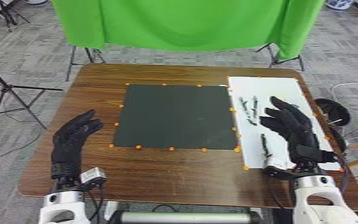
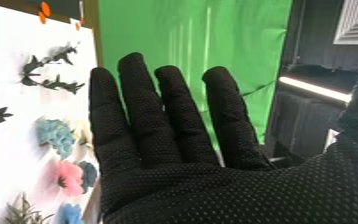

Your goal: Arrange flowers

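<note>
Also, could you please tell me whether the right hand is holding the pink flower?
No, the pink flower lies on the white sheet, and the right hand is open.

Beyond your brown worktop (image 1: 171, 172), green cloth (image 1: 189, 25) hangs at twelve o'clock; a tripod (image 1: 7, 88) stands on grey floor (image 1: 40, 57) at ten.

On the table (image 1: 184, 180), a mat (image 1: 175, 116) lies left of a sheet (image 1: 278, 88) bearing leafy sprigs (image 2: 32, 66) and flower heads (image 2: 70, 175); behind the table hangs a cloth (image 1: 189, 25).
</note>
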Tool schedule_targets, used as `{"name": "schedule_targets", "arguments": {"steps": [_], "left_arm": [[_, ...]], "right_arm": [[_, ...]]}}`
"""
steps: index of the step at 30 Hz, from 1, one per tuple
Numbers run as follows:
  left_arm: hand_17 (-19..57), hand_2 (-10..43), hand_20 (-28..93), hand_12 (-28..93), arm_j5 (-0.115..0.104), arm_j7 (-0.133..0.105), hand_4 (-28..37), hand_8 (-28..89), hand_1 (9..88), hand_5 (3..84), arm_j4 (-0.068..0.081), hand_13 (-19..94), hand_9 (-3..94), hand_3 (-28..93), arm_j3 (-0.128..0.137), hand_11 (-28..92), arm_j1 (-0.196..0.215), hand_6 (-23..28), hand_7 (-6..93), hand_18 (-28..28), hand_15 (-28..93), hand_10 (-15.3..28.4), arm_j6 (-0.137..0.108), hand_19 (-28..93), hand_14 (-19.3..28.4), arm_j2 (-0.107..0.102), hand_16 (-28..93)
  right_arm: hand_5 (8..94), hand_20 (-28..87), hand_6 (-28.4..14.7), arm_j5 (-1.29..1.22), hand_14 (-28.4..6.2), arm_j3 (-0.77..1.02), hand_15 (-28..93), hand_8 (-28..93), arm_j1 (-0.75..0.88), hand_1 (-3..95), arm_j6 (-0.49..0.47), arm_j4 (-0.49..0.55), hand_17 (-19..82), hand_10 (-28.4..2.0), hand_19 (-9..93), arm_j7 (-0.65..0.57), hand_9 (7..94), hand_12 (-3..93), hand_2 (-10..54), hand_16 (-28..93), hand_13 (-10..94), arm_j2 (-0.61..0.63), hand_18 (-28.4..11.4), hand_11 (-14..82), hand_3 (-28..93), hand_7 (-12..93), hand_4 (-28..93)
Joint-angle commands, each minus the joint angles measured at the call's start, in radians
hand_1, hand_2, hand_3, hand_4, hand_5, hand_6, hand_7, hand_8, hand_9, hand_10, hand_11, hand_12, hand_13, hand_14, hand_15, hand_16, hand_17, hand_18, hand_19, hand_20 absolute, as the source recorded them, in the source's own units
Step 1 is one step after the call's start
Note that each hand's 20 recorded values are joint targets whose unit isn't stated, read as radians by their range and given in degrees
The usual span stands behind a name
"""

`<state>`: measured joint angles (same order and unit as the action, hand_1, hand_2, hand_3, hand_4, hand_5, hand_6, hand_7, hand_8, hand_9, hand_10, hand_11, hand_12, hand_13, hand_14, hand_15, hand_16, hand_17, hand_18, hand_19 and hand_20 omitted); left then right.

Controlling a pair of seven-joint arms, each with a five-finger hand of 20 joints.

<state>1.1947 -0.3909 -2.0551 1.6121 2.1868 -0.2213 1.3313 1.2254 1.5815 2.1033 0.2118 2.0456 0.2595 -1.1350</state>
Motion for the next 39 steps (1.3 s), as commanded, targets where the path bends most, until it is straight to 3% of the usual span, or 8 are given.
{"name": "schedule_targets", "arguments": {"steps": [1, 6, 10, 12, 20, 26, 30, 39], "left_arm": [[14.0, -9.5, 24, 16, -0.002, -0.005, -21.1, -9, 32.8, 49.8, 0.006, 42, 49.6, 68, -0.005, 27, 0.026, 1.0, 18.8, 12.2, 31, 12.9, -0.002, 12, 16.9, 0.015, 1], [14.1, -9.5, 24, 16, 0.007, -0.001, -21.1, -9, 32.8, 49.8, 0.009, 42, 49.7, 68, -0.009, 27, 0.027, 1.1, 18.9, 12.2, 31, 12.8, 0.007, 12, 16.9, 0.02, 1], [14.1, -9.5, 24, 16, 0.019, -0.002, -21.2, -9, 32.9, 49.8, 0.004, 42, 49.7, 68, 0.001, 27, 0.035, 1.1, 18.9, 12.2, 31, 12.8, -0.003, 12, 16.9, 0.024, 1], [14.1, -9.5, 24, 16, 0.001, -0.005, -21.1, -9, 33.0, 49.8, -0.001, 42, 49.7, 68, 0.003, 27, 0.037, 1.1, 18.9, 12.2, 31, 12.8, -0.008, 12, 16.9, 0.023, 1], [14.1, -9.5, 24, 16, 0.003, -0.005, -20.7, -9, 33.0, 49.7, -0.004, 42, 49.4, 68, 0.015, 27, 0.042, 1.0, 19.0, 12.2, 31, 12.7, -0.016, 12, 16.9, 0.013, 1], [14.1, -9.5, 24, 16, 0.029, 0.006, -20.8, -9, 33.3, 49.7, -0.004, 42, 49.4, 67, 0.014, 27, 0.038, 1.0, 18.9, 12.2, 31, 12.8, 0.001, 12, 16.9, 0.003, 1], [14.1, -9.5, 24, 16, 0.015, 0.005, -20.7, -9, 33.3, 49.7, -0.01, 42, 49.5, 67, 0.018, 27, 0.041, 1.0, 18.9, 12.2, 31, 12.8, -0.008, 12, 16.9, 0.004, 1], [14.1, -9.5, 24, 16, 0.019, 0.015, -20.8, -9, 33.3, 49.5, -0.014, 42, 49.2, 67, 0.02, 27, 0.039, 1.0, 18.9, 12.2, 31, 12.7, 0.0, 12, 16.9, -0.006, 1]], "right_arm": [[38.0, 34, -1.0, 0.036, -17.2, -0.005, 14, -11, -0.006, 13.7, 0.011, 0.005, 32, -14.3, 10, 0.001, 46.6, 15.8, -9.5, 16, 46, -0.008, -16.7, 7.2, 75, 18, -28], [40.5, 37, -1.3, 0.115, -17.1, -0.005, 14, -11, 0.006, 17.7, 0.117, 0.052, 34, -14.3, 11, -0.093, 49.2, 15.6, -9.5, 16, 49, 0.003, -17.0, 8.6, 76, 19, -26], [46.3, 46, -1.6, 0.276, -12.9, -0.033, 20, -12, 0.01, 26.0, 0.263, 0.073, 40, -14.5, 30, -0.183, 58.4, 17.5, -9.5, 19, 65, 0.021, -16.0, 16.2, 75, 23, -23], [49.1, 47, -1.6, 0.373, -11.2, -0.035, 27, -12, 0.007, 28.4, 0.283, 0.091, 41, -14.8, 39, -0.255, 61.6, 19.5, -9.5, 22, 69, 0.034, -16.3, 21.4, 74, 26, -22], [52.6, 46, -1.5, 0.518, -9.4, -0.034, 34, -11, 0.03, 29.1, 0.326, 0.118, 41, -15.1, 51, -0.359, 66.0, 22.6, -9.5, 24, 73, 0.063, -17.3, 26.1, 73, 29, -23], [55.0, 45, -2.3, 0.877, -7.5, -0.031, 40, -10, 0.029, 30.2, 0.203, 0.161, 44, -14.7, 63, -0.573, 68.5, 22.6, -9.5, 25, 79, 0.097, -18.3, 26.6, 70, 27, -23], [62.5, 47, -3.3, 1.068, -4.9, -0.066, 50, -8, 0.007, 31.7, 0.126, 0.163, 54, -13.2, 88, -0.695, 76.1, 23.7, -9.5, 30, 87, 0.135, -17.2, 28.9, 68, 25, -23], [68.0, 48, -4.0, 1.192, -3.5, -0.185, 52, -7, -0.125, 32.6, -0.099, 0.148, 60, -13.4, 93, -0.906, 80.9, 24.9, -9.5, 32, 91, 0.196, -14.0, 30.2, 68, 25, -23]]}}
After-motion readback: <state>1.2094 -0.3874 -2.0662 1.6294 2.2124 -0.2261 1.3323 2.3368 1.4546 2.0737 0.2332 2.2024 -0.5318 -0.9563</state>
